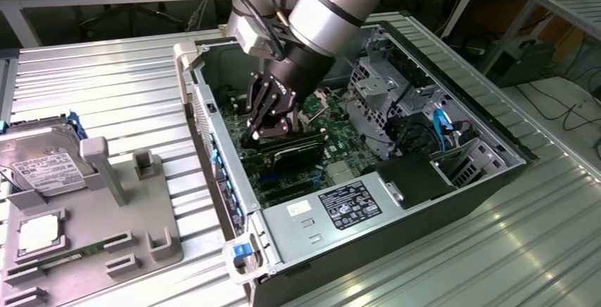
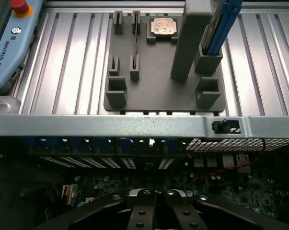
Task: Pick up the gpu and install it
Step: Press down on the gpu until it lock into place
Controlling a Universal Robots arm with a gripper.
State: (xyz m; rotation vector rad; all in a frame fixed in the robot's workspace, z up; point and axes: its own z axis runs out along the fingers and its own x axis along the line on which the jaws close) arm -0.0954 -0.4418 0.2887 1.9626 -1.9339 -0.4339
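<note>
Pincer (image 1: pixel 255 136): black, on the silver arm (image 1: pixel 329 1), lowered deep inside the open computer case (image 1: pixel 395 215); fingers (image 1: pixel 272 127) drawn fully together, pressing on the top edge of the gpu. In the wrist view, pincer (image 2: pixel 156 194) seen from above with its dark linkages meeting at the centre.

Gpu (image 1: pixel 293 152): dark card with a green board edge, standing on edge directly beneath the pincer, down on the motherboard (image 1: pixel 324 127) in the slot area, running at a right angle to the case's rear wall. Whether fully seated, cannot tell.

Computer case: black tower lying on its side, side panel off, interior facing up. Rear wall (image 2: pixel 134 125) a silver metal strip just beyond the pincer, with blue slot clips (image 2: pixel 77 143) and a perforated grille (image 2: pixel 240 143) below it.

Power supply (image 1: pixel 343 205): silver box with a black label, inside the case, near the pincer on the exterior view's right and lower side.

Drive cage (image 1: pixel 376 85): grey metal, past the pincer toward the exterior view's right; blue cable (image 1: pixel 438 122) further out.

Grey fixture tray (image 1: pixel 89 236): outside the case, well apart from the pincer, beyond the rear wall, on the ribbed metal desk (image 1: pixel 112 82). Holds a hard drive (image 1: pixel 38 155) upright in a post and a square processor chip (image 1: pixel 39 231).

Teach pendant (image 2: pixel 10 48): blue-grey, red button, on the desk beside the tray.
</note>
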